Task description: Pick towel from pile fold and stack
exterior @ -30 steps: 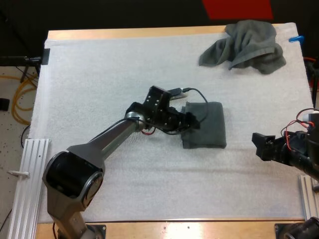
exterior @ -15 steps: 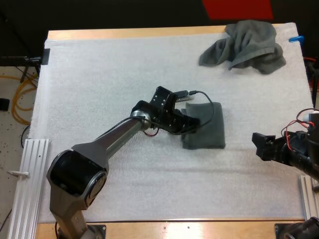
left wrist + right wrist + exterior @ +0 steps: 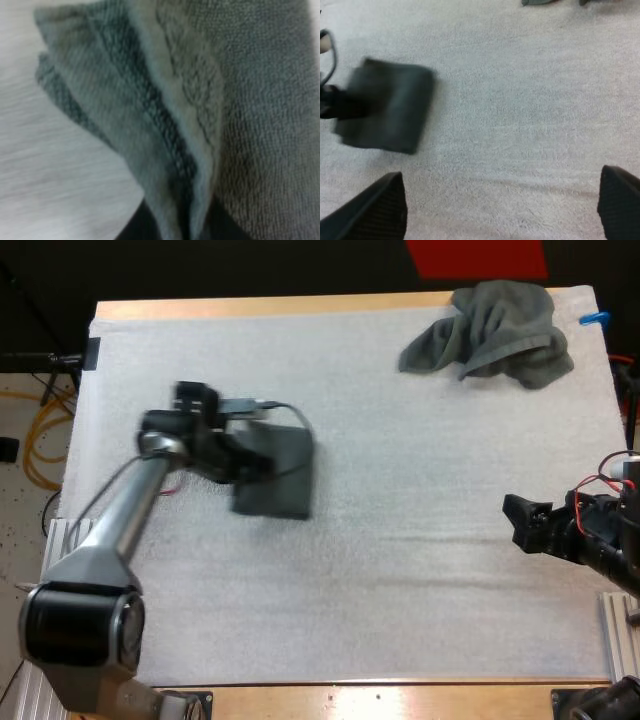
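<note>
A folded dark grey-green towel (image 3: pixel 281 476) lies on the left half of the white mat (image 3: pixel 400 580). My left gripper (image 3: pixel 243 464) is shut on its left edge. In the left wrist view the towel's layered hem (image 3: pixel 165 100) is pinched between my dark fingers (image 3: pixel 132 231). A crumpled towel (image 3: pixel 495 328) sits at the far right corner of the mat. My right gripper (image 3: pixel 518 521) hovers open near the right edge, well apart from both towels. In the right wrist view its fingers (image 3: pixel 375 210) stand wide apart over bare mat, with the folded towel (image 3: pixel 385 112) farther off.
Aluminium rails flank the table, one at the near left (image 3: pixel 60 570) and one at the near right (image 3: pixel 618 630). The wooden table edge (image 3: pixel 380 700) runs along the front. A black clamp (image 3: pixel 92 352) sits at the mat's far left corner.
My left gripper closed on the folded towel's edge and pulled it from the mat's centre to the left half. The right arm has barely moved.
</note>
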Controlling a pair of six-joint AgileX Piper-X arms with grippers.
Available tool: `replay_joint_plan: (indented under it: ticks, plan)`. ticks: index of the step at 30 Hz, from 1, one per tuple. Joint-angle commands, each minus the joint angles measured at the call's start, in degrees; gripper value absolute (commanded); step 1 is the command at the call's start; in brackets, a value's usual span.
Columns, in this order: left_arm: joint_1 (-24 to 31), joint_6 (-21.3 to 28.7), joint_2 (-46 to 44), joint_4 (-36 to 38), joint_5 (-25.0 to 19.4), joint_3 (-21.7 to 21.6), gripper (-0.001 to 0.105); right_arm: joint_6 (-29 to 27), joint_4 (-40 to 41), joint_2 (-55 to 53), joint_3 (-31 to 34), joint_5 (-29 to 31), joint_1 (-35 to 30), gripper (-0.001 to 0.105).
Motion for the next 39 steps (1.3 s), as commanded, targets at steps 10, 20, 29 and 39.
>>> replay_joint_plan:
  ticks: [10, 20, 29, 39]
  plan:
    - [17.6, 10.5, -0.8, 4.6, -3.5, -0.3, 0.013, -0.5, -0.5, -0.3, -0.1, 0.2, 0.2, 0.075]
    - [20.9, 11.8, -1.0, 6.6, -15.4, -1.4, 0.066, -0.5, -0.5, -0.3, -0.1, 0.2, 0.2, 0.075]
    - [20.2, 11.4, -11.8, 6.2, -21.1, -4.3, 0.066, -0.5, -0.5, -0.3, -0.1, -0.2, 0.2, 0.075]
    - [6.5, 8.3, -32.6, 7.0, -15.8, -4.3, 0.066, -1.4, -0.5, -0.3, -0.1, -4.4, 0.0, 0.075]
